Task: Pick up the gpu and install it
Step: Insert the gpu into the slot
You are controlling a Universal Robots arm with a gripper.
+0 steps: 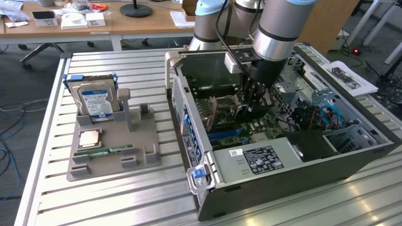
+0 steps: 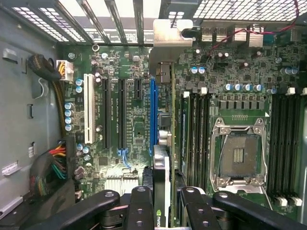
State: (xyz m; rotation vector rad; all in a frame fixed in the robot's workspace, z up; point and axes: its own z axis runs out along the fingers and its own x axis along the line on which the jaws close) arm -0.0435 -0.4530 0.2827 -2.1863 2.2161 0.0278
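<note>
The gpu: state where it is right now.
In the wrist view the gpu is held edge-on in the gripper, inside the computer case, beside the long blue slot.

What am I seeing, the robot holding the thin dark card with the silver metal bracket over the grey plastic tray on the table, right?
Not quite. The jaws do hold the thin dark card with the silver metal bracket, but inside the open grey computer case, over the green motherboard, not over the grey plastic tray. The exterior view shows it.
</note>
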